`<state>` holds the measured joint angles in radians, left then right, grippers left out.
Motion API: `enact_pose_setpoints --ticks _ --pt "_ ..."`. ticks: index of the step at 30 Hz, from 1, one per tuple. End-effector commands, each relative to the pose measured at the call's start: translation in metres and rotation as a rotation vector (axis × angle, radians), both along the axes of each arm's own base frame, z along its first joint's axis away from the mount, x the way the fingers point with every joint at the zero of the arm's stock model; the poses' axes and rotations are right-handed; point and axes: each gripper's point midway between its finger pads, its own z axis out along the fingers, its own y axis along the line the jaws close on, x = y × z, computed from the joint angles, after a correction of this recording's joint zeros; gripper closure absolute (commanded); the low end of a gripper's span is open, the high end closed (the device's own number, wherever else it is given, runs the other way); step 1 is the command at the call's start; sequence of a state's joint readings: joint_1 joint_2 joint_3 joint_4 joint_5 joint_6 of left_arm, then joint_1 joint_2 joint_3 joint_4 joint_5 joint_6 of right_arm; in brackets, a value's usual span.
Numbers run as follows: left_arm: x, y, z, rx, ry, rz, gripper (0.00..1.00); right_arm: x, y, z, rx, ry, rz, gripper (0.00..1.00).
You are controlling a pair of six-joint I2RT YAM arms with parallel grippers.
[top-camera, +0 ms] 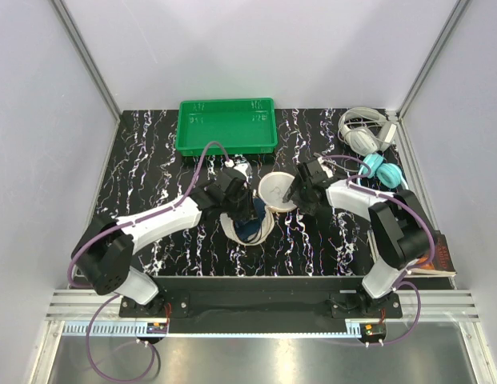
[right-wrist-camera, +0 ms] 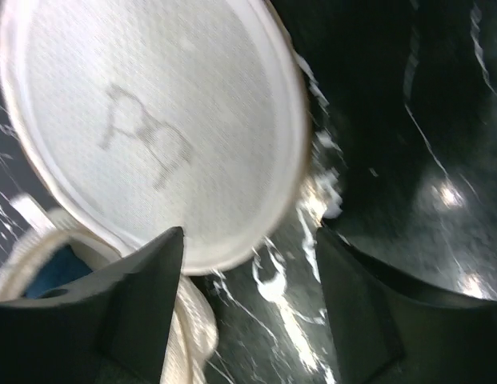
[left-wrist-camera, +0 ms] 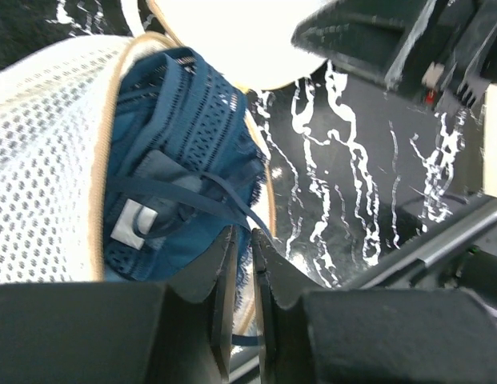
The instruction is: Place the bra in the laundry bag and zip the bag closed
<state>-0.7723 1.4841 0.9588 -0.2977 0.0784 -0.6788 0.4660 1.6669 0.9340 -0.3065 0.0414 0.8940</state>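
The left pincer (left-wrist-camera: 242, 237) is almost clenched: its two fingers stand with only a thin slit between them. The tips sit at the lacy hem of the bra (left-wrist-camera: 184, 144), and blue cloth shows in the slit. Whether they pinch it, I cannot tell. The right pincer (right-wrist-camera: 250, 240) is released, fingers wide apart, with the near rim of the lid (right-wrist-camera: 152, 120) lying between them. Whether either finger touches that rim is not clear.

There are two pincers, one bra, one bag (left-wrist-camera: 40, 160) with its one lid, one tray (top-camera: 226, 148) and two headphones.

The bra lies bunched inside the bag, within the tan rim, right at the left pincer's tips. Its thin straps cross over the cups. The bag is unzipped. The round lid is turned back and lies flat on the tabletop (top-camera: 152, 160) just beside the opening, on the right pincer's side. A faint eyeglasses mark (right-wrist-camera: 148, 148) shows on the lid.

The two pincers are near each other at the middle of the tabletop. The green tray sits behind them at the far edge. The white headphones (top-camera: 358, 134) and the teal headphones (top-camera: 382, 170) lie in the far right corner, touching.
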Motion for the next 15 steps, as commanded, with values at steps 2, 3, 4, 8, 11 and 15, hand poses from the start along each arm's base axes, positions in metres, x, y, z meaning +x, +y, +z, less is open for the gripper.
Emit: enact_pose_setpoints --ticks 2,3,4,8,11,15 --pt "0.015 0.001 -0.008 0.05 -0.056 0.005 0.84 0.027 0.003 0.0 -0.001 -0.043 -0.071 0.4" --pt "0.015 0.002 -0.01 0.058 -0.054 0.007 0.84 0.027 0.0 -0.001 -0.008 -0.044 -0.084 0.5" --pt "0.017 0.003 -0.012 0.065 -0.059 0.013 0.84 0.024 -0.002 -0.002 -0.008 -0.04 -0.102 0.54" --pt "0.018 0.002 -0.026 0.091 -0.047 0.002 0.85 0.021 -0.017 -0.002 -0.046 -0.073 -0.148 0.81" --pt "0.025 0.008 -0.038 0.137 -0.056 0.024 0.85 0.017 -0.026 0.007 -0.075 -0.116 -0.141 1.0" --pt "0.025 0.012 -0.056 0.164 -0.04 0.032 0.86 0.006 -0.03 0.04 -0.045 -0.203 -0.094 1.0"
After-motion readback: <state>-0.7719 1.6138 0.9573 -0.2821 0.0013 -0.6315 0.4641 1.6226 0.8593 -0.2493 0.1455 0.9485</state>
